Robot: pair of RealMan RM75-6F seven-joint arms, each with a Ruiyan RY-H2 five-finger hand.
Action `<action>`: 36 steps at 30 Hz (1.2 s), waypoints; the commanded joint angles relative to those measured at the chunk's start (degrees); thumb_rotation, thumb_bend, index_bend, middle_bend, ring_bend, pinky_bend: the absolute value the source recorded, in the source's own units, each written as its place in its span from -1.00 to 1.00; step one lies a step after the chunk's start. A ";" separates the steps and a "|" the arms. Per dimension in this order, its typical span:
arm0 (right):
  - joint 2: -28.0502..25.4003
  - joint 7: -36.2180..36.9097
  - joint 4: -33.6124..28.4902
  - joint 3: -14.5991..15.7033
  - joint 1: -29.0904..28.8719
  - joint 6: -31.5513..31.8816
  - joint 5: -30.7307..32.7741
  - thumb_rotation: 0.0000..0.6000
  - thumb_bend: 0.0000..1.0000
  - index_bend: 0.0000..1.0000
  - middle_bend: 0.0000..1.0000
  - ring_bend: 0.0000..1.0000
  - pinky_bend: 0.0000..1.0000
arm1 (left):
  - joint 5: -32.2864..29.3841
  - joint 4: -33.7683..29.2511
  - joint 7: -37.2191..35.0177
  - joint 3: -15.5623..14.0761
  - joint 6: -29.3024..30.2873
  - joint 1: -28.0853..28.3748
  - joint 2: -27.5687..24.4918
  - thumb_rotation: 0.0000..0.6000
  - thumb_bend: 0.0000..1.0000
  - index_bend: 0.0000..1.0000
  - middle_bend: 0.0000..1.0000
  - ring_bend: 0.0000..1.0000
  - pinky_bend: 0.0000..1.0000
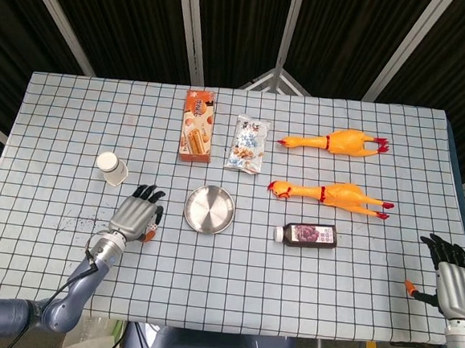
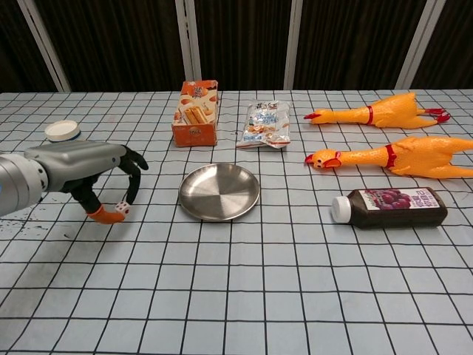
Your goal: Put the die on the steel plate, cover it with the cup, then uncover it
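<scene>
My left hand (image 2: 87,171) pinches the small white die (image 2: 123,208) between its orange-tipped thumb and a finger, just above the checked cloth. It hangs left of the round steel plate (image 2: 219,191), a short gap away. In the head view the same left hand (image 1: 135,215) sits beside the plate (image 1: 210,208), with the die (image 1: 152,233) showing at its fingertips. The white cup (image 2: 63,132) stands behind the hand, seen in the head view as the cup (image 1: 112,168) at the far left. My right hand (image 1: 453,284) hangs open off the table's right front corner, holding nothing.
Behind the plate lie a biscuit box (image 1: 198,125) and a snack packet (image 1: 248,144). Two yellow rubber chickens (image 1: 332,141) (image 1: 331,195) lie to the right. A dark bottle (image 1: 308,235) lies on its side just right of the plate.
</scene>
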State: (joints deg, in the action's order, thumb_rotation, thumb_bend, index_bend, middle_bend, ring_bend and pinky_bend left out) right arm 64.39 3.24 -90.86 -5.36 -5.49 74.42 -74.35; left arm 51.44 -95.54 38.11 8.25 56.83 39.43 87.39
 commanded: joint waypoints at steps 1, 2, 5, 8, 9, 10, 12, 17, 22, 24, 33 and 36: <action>0.01 -0.03 -0.03 0.05 -0.02 -0.07 -0.03 1.00 -0.54 -0.70 -0.80 -0.79 -1.00 | 1.13 -1.82 -0.52 1.25 0.90 0.62 -1.04 1.00 -0.02 0.10 -0.76 -1.00 -1.00; 0.00 -0.02 -0.05 0.06 -0.03 -0.08 -0.05 1.00 -0.54 -0.70 -0.80 -0.79 -1.00 | 1.38 -2.19 -0.56 1.67 1.06 0.98 -0.93 1.00 -0.02 0.10 -0.76 -1.00 -1.00; -0.10 0.08 -0.08 0.07 0.05 0.05 -0.10 1.00 -0.54 -0.70 -0.80 -0.79 -1.00 | 0.86 -2.34 -1.21 3.07 0.69 2.30 0.38 1.00 -0.02 0.11 -0.75 -1.00 -1.00; -0.16 0.27 -0.01 0.08 0.11 0.00 0.03 1.00 -0.54 -0.70 -0.80 -0.79 -1.00 | -0.08 -0.78 -0.09 4.05 0.39 4.12 2.36 1.00 -0.02 0.11 -0.75 -1.00 -1.00; -0.17 0.31 0.05 0.09 0.10 -0.07 0.07 1.00 -0.54 -0.70 -0.80 -0.79 -1.00 | -0.89 0.08 0.73 4.41 0.31 4.98 3.41 1.00 -0.02 0.11 -0.75 -1.00 -1.00; -0.18 0.39 0.07 0.10 0.11 -0.14 0.12 1.00 -0.54 -0.70 -0.80 -0.79 -1.00 | -1.89 0.97 1.56 4.72 0.28 5.76 4.47 1.00 -0.02 0.11 -0.75 -1.00 -1.00; -0.24 0.52 0.07 0.13 0.15 -0.26 0.25 1.00 -0.54 -0.70 -0.80 -0.79 -1.00 | -4.13 3.39 3.59 5.20 0.10 7.58 7.02 1.00 -0.02 0.11 -0.75 -1.00 -1.00; -0.41 0.82 0.09 0.04 0.27 -0.01 0.24 1.00 -0.54 -0.70 -0.79 -0.79 -1.00 | -6.98 9.74 5.37 6.36 -0.46 11.03 13.47 1.00 -0.02 0.12 -0.75 -1.00 -1.00; -0.45 1.26 0.56 -0.08 0.35 -0.11 0.60 1.00 -0.54 -0.70 -0.79 -0.79 -1.00 | -7.31 17.66 4.24 7.69 -0.73 13.63 19.78 1.00 -0.01 0.13 -0.75 -1.00 -1.00; -0.47 1.27 0.66 -0.05 0.34 -0.25 0.71 1.00 -0.54 -0.70 -0.79 -0.79 -1.00 | -6.38 20.05 3.14 8.27 -0.51 14.33 21.60 1.00 -0.01 0.13 -0.75 -1.00 -1.00; -0.49 1.44 0.94 -0.07 0.22 -0.78 1.04 1.00 -0.54 -0.70 -0.80 -0.79 -1.00 | -3.90 26.08 1.40 8.05 0.23 15.30 25.12 1.00 -0.05 -0.66 -0.91 -1.00 -1.00; -0.53 1.29 0.79 0.03 0.23 -0.79 0.92 1.00 -0.54 -0.70 -0.79 -0.79 -1.00 | -3.64 24.86 1.03 8.33 1.05 14.77 24.02 1.00 -0.09 -0.84 -0.93 -1.00 -1.00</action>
State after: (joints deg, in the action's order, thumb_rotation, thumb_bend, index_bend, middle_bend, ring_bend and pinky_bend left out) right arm 63.87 4.55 -90.05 -5.35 -5.25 73.65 -73.41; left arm 47.64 -69.99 39.36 16.44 57.36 54.53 112.03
